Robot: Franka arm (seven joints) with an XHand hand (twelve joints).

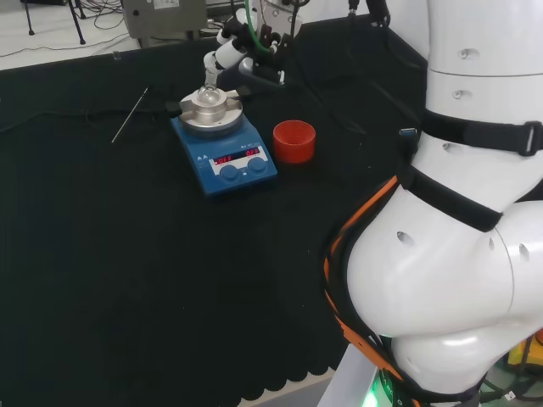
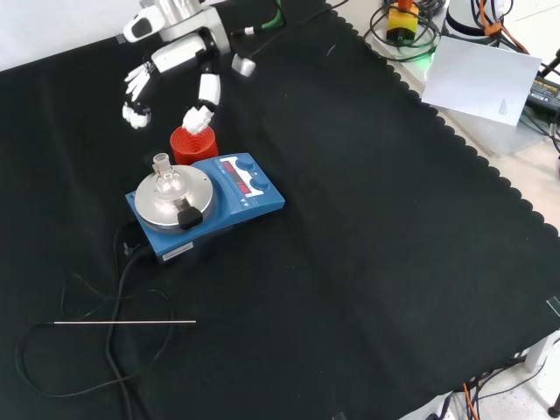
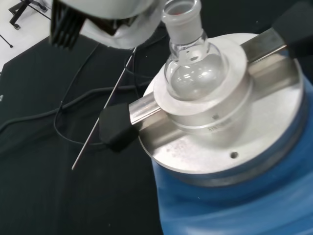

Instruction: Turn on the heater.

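Head view, heater: the blue heater (image 1: 224,154) sits on the black cloth (image 1: 127,280) left of centre, its red displays and two knobs (image 1: 242,171) on the sloped face toward the camera.
Head view, flask: a small clear flask (image 1: 208,93) stands in the metal block (image 1: 210,112) on the heater's round plate.
Head view, my hand: my hand (image 1: 227,52) hangs just behind and above the flask, fingers pointing down toward it, apart and only lightly bent, holding nothing.
Head view, nearby: a red cup (image 1: 293,141) stands just right of the heater; a thin metal rod (image 1: 130,115) lies on the cloth to its left.

Front view, my hand: my hand (image 2: 179,59) comes in at the top left, fingers (image 2: 136,94) spread and hanging down, closed on nothing.
Front view, heater: the heater (image 2: 206,206) lies below my fingers, apart from them, with the knobs on its right side, away from my fingertips.
Front view, cup: one fingertip hangs just over the red cup (image 2: 192,145), which stands right behind the heater; I cannot tell if they touch.
Front view, cable and rod: a black cable (image 2: 118,289) runs from the heater's left end, and the rod (image 2: 124,322) lies across it lower down.

Wrist view, heater top: the flask (image 3: 193,63) and the metal block (image 3: 220,122) are close below my palm, blue housing (image 3: 234,205) underneath.
Wrist view, my hand: a blurred white part of my hand (image 3: 105,19) shows beside the flask's neck.
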